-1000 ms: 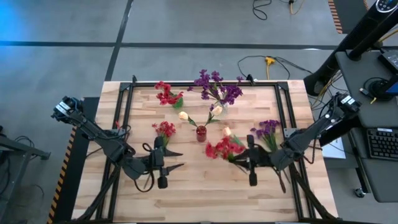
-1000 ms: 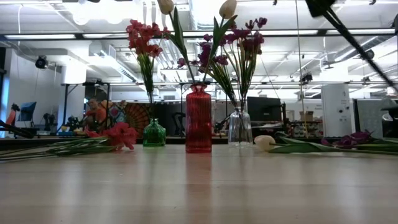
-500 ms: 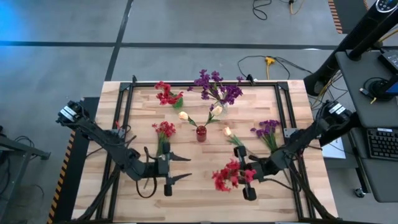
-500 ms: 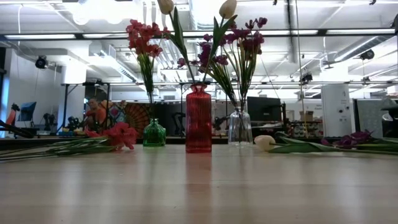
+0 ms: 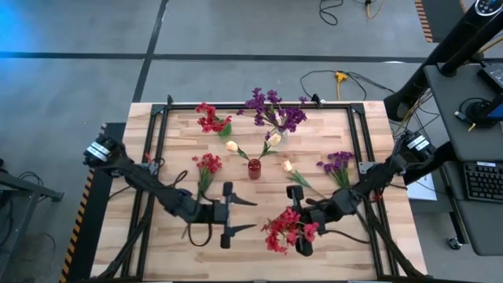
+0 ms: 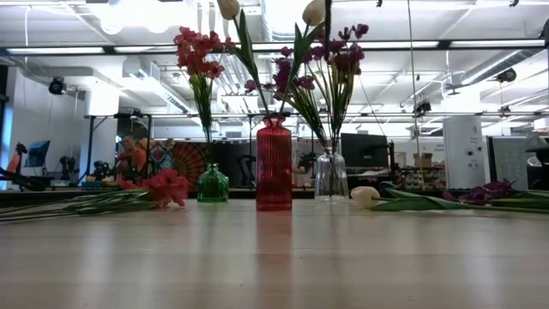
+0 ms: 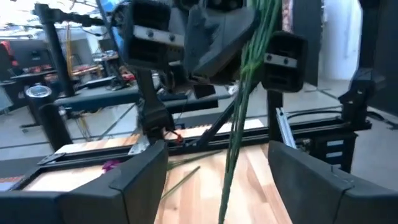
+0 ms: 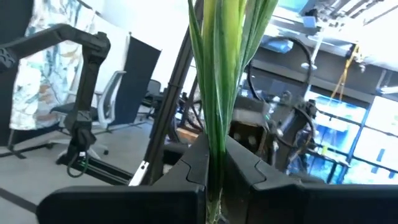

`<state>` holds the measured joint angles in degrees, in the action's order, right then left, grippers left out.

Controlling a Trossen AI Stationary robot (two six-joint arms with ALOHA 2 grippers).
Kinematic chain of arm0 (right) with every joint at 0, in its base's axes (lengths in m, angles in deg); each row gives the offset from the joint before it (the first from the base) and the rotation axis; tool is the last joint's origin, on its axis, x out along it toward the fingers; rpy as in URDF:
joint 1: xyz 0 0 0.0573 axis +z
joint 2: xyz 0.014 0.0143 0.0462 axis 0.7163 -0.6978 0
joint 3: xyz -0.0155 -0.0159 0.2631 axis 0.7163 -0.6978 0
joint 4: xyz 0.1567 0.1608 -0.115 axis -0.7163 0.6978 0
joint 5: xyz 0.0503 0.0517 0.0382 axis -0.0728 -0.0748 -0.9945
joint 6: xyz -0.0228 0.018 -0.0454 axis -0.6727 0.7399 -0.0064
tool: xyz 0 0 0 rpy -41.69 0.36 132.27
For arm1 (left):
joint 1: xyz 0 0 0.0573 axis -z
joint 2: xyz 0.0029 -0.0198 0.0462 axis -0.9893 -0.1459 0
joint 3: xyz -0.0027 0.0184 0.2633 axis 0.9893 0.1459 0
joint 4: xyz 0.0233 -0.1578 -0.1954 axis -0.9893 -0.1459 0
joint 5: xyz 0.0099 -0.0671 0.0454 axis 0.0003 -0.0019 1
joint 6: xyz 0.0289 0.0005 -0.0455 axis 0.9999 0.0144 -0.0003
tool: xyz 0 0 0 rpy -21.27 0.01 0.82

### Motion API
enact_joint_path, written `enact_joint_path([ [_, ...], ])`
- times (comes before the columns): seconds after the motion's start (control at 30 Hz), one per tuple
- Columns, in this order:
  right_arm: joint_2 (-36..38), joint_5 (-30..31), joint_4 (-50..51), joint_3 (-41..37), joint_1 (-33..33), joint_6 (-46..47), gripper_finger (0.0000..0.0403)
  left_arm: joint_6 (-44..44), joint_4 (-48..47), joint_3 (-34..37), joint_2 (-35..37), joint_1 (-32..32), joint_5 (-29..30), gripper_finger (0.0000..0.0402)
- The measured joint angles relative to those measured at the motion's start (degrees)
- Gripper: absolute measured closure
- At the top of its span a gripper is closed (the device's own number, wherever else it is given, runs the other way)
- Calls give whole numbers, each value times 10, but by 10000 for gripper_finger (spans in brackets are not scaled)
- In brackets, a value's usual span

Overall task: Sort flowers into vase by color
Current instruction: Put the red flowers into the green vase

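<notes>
At 6 o'clock on the table [image 5: 369, 196], high view: right gripper [image 5: 302, 222] is clamped on a red flower sprig [image 5: 284, 230], blossoms hanging off toward 7 o'clock of the fingers. Right wrist view shows its green stem [image 8: 219, 93] pinched between the closed fingers and running lengthwise straight out from them.

Left gripper [image 5: 238, 215] sits just at 9 o'clock of the sprig, jaws spread wide and pointing at 3 o'clock, holding nothing. From the left wrist view the stem [image 7: 242, 106] hangs roughly upright in the gap between its fingers, with the right gripper gripping it above.

Key relation: stem's long axis crosses the open left jaws nearly square, sprig toward 3 o'clock of that gripper and close. My read is a hand-over or regrip, and the left arm is the one placed to close on the stem.

Elsewhere:
- green vase [image 6: 212, 184] at 11 o'clock already carries red flowers
- red vase [image 5: 254, 168] at centre carries cream tulips
- clear vase [image 6: 330, 176] at 12 o'clock carries purple
- loose red sprig [image 5: 207, 164] at 9 o'clock, loose purple sprig [image 5: 339, 163] at 3 o'clock, loose cream tulip [image 5: 288, 167] just right of the red vase
</notes>
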<state>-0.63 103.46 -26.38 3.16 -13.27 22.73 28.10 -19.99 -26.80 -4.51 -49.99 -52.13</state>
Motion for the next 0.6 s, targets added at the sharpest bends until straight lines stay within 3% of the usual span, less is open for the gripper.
enact_joint_path([
  [0.2,0,-24,26,21,-16,3,385,-1,15,-26,-39,-13,-29,166],
  [0.6,-10,-26,68,42,-28,11,385,33,11,-102,-98,-19,-29,189],
])
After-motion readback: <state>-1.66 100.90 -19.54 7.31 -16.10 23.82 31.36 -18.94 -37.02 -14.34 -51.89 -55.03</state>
